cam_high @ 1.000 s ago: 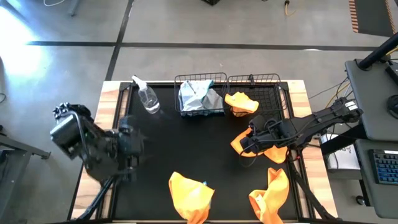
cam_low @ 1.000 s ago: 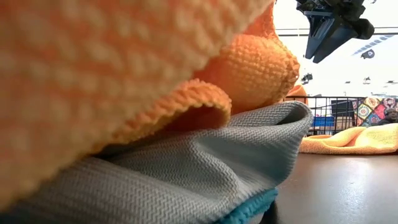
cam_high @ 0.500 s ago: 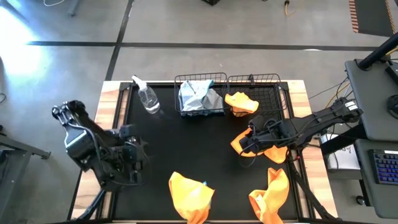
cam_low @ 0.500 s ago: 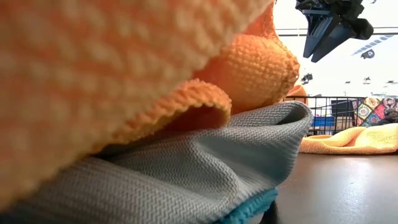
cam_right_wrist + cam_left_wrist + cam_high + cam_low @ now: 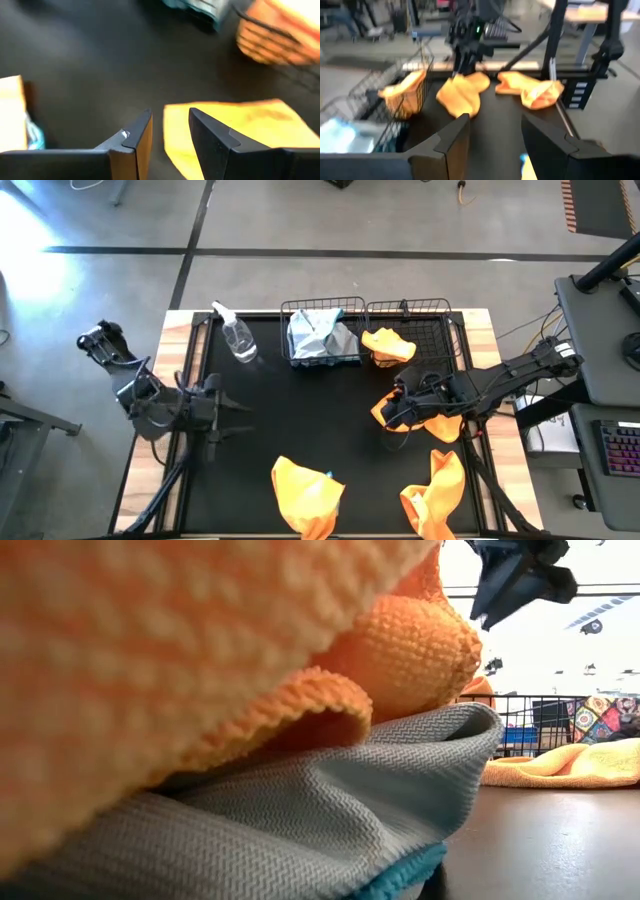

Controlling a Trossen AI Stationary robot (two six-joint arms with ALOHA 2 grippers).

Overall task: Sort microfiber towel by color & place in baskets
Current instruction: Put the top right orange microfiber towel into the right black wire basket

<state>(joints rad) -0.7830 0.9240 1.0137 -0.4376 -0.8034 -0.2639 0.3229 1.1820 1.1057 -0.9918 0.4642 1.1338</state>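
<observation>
we see the right claw (image 5: 388,413) hanging over the right half of the desk (image 5: 300,420), its fingers parted with nothing between them, just above the edge of an orange towel (image 5: 425,423) that lies flat beneath the arm. the right wrist view shows that same orange towel (image 5: 235,130) under the spread fingers (image 5: 212,137), not pinched.

the left claw (image 5: 232,412) sits at the desk's left side, fingers apart and empty — it points across the dark top toward the other arm.

at the far edge stand two black wire baskets side by side: the left basket (image 5: 322,308) holds a pale blue-grey towel (image 5: 320,335), the right basket (image 5: 430,307) holds an orange towel (image 5: 388,345). a clear spray bottle (image 5: 236,335) lies left of them.

near the front edge lie two more orange cloths, well apart — one near the middle (image 5: 306,492) with a bit of blue showing at its side, one toward the right corner (image 5: 437,495).
</observation>
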